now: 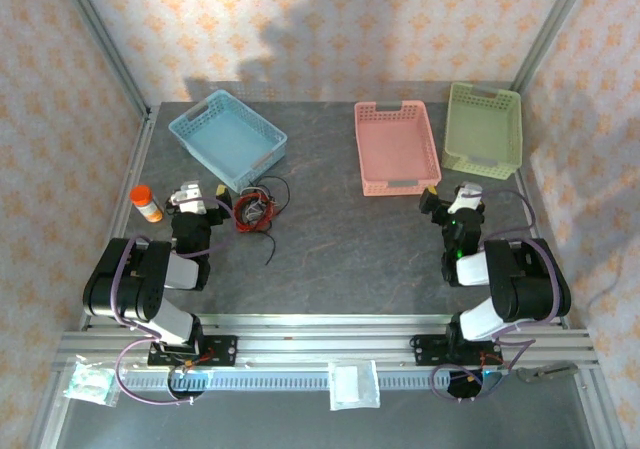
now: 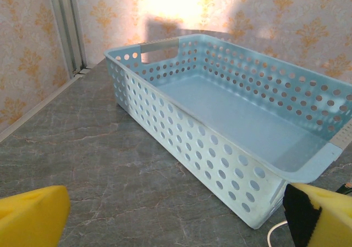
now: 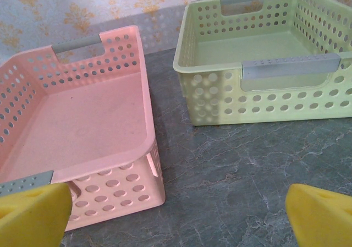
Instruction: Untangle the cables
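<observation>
The cables [image 1: 256,211] lie in a red and black tangle on the dark table [image 1: 360,244], just in front of the blue basket [image 1: 200,157]; one black strand trails toward the near edge. My left gripper [image 1: 196,195] stands open just left of the tangle, nothing between its yellow fingertips [image 2: 33,217]. In the left wrist view the left gripper [image 2: 176,225] faces the blue basket's wall [image 2: 181,131], and a pale cable end [image 2: 275,233] peeks in at the bottom right. My right gripper [image 1: 455,195] is open and empty at the right side, far from the cables.
A pink basket [image 1: 360,149] and a green basket [image 1: 448,129] stand at the back right, both empty; the right gripper [image 3: 176,219] faces the gap between the pink wall [image 3: 110,189] and the green wall [image 3: 264,104]. An orange bottle [image 1: 146,204] stands left of the left arm.
</observation>
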You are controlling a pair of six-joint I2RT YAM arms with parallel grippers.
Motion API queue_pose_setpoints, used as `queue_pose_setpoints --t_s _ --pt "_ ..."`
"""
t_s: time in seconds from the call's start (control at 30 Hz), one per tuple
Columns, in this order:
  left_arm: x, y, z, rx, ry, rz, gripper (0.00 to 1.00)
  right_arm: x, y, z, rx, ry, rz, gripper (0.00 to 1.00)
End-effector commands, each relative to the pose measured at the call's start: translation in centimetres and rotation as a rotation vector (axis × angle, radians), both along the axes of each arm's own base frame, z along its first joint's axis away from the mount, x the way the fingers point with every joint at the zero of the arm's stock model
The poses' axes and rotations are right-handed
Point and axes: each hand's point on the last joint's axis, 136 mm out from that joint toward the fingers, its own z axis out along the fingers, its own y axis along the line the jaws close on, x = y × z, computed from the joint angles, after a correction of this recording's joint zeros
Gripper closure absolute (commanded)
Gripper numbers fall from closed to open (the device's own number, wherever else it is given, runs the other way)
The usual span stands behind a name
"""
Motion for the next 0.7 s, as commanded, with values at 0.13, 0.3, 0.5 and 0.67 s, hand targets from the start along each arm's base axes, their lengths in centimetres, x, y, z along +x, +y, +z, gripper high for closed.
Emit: queue_pose_setpoints --t_s 0.13,0.3,0.5,0.67 --pt "0.4 0.4 1.3 -0.001 -0.052 0.017 0.0 0.6 -0.1 1.4 -0.017 -0.048 -0.013 0.0" --pt "0.1 0.2 1.4 0.007 -0.062 0.005 0.0 0.6 -0.1 1.5 -0.017 -0.053 -0.013 0.0" --pt "-1.1 -1.0 2.7 0.039 -0.116 -0.033 0.0 0.5 0.1 1.6 -0.02 -0.056 -0.001 0.0" --pt "-1.7 -0.9 3.6 0.045 -0.116 0.0 0.0 0.2 0.1 2.7 -0.017 -0.069 -0.002 0.0"
